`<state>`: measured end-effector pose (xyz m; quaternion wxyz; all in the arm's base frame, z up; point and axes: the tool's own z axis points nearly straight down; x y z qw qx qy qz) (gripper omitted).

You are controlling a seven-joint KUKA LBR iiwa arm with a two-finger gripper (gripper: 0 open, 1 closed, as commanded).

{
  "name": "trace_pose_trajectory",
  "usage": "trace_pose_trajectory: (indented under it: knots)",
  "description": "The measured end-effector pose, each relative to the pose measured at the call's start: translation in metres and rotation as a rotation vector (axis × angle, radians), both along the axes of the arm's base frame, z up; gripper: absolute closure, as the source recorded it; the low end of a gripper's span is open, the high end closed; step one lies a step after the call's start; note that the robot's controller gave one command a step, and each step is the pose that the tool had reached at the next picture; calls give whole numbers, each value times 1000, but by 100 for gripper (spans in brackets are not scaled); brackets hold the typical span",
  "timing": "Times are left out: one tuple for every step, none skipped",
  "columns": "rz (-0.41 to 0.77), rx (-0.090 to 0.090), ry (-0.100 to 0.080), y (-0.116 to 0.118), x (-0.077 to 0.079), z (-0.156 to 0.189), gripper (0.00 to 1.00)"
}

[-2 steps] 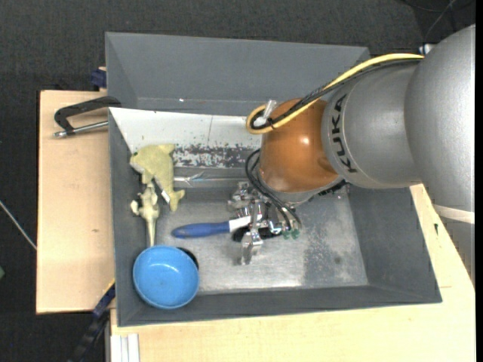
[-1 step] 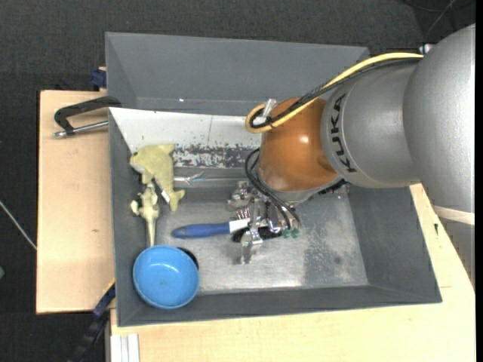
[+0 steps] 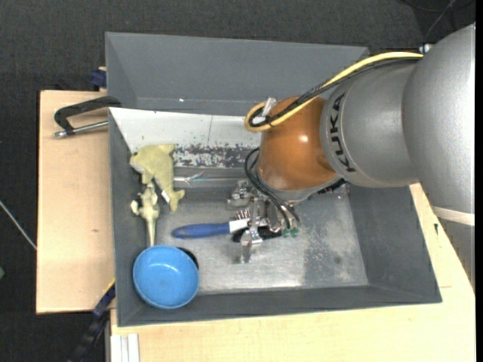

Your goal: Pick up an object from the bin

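Observation:
My gripper (image 3: pixel 249 240) is down near the bin floor at the middle, under the orange wrist cover. A blue-handled tool (image 3: pixel 202 231) lies flat just left of it, its right end reaching in at the metal fingers. Whether that end sits between the fingers cannot be told. A pale yellow skeleton-like toy (image 3: pixel 156 181) lies at the left wall, apart from the gripper.
A round blue bowl (image 3: pixel 165 277) stands in the front left corner. The arm's grey body and yellow cable cover the bin's right rear. Bare floor lies right of the gripper.

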<state>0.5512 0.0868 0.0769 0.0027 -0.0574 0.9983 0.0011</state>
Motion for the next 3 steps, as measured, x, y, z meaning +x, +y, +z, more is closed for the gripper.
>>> trace_pose_trajectory:
  knots:
    - [0,1,-1,0,0,0,100]
    - [0,0,-7,1,3,82,100]
    - [-1,0,-4,2,5,118,100]
